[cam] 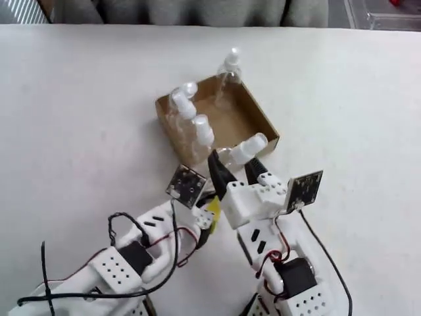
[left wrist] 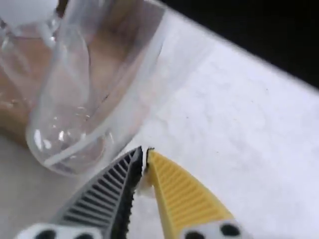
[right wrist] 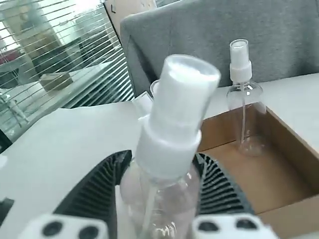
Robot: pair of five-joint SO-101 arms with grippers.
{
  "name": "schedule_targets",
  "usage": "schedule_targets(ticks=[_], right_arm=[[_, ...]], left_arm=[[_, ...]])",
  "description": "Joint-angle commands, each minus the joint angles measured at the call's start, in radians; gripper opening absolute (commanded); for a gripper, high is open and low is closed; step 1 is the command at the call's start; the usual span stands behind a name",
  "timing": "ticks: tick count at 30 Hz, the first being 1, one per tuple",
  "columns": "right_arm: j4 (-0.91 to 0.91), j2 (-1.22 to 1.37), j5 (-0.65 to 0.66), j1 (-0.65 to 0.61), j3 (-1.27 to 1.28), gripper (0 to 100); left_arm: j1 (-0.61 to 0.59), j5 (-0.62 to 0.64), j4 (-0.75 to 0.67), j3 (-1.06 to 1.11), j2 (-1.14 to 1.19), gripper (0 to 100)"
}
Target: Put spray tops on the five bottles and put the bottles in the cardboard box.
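Observation:
The cardboard box [cam: 260, 128] sits mid-table. One capped bottle [cam: 229, 71] stands upright in its far corner, also seen in the right wrist view [right wrist: 243, 94]. More capped bottles [cam: 197, 128] lean along its left wall. My right gripper [cam: 231, 162] is shut on a clear bottle with a white spray top [cam: 250, 147] at the box's near corner; its black fingers [right wrist: 215, 184] clamp the bottle's shoulder [right wrist: 172, 144]. My left gripper [left wrist: 144, 158] is shut on nothing, just beside and below the right one [cam: 209, 205], with a clear bottle base [left wrist: 75, 129] close ahead.
Both arms crowd the table's near side, the left arm [cam: 131, 253] tucked against the right arm [cam: 283, 263]. A grey chair back [right wrist: 224, 30] stands beyond the table's far edge. White tabletop [cam: 79, 118] spreads around the box.

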Motion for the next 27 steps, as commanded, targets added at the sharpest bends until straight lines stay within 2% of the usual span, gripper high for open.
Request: schedule_targets(ticks=[1, 7, 9, 14, 20, 24, 27], right_arm=[[-0.002, -0.008, 0.002, 0.008, -0.055, 1.5], [-0.134, -0.008, 0.002, 0.177, -0.037, 1.5], [-0.200, -0.008, 0.003, 0.229, -0.017, 1.5], [-0.314, -0.007, 0.081, 0.272, 0.018, 1.5], [-0.386, -0.007, 0.094, 0.288, 0.020, 1.5], [-0.404, 0.001, 0.170, 0.278, 0.017, 1.5], [-0.430, 0.050, 0.187, 0.278, 0.005, 1.5]], left_arm=[[-0.004, -0.012, -0.014, -0.058, -0.038, 2], [-0.005, -0.018, 0.221, -0.066, -0.214, 2], [-0.012, -0.069, 0.325, -0.068, -0.297, 2], [-0.067, -0.137, 0.574, -0.074, -0.509, 2], [-0.335, -0.144, 0.844, -0.163, -0.728, 2], [-0.490, -0.278, 0.964, -0.135, -0.791, 2], [-0.648, -0.359, 0.967, -0.080, -0.806, 2]])
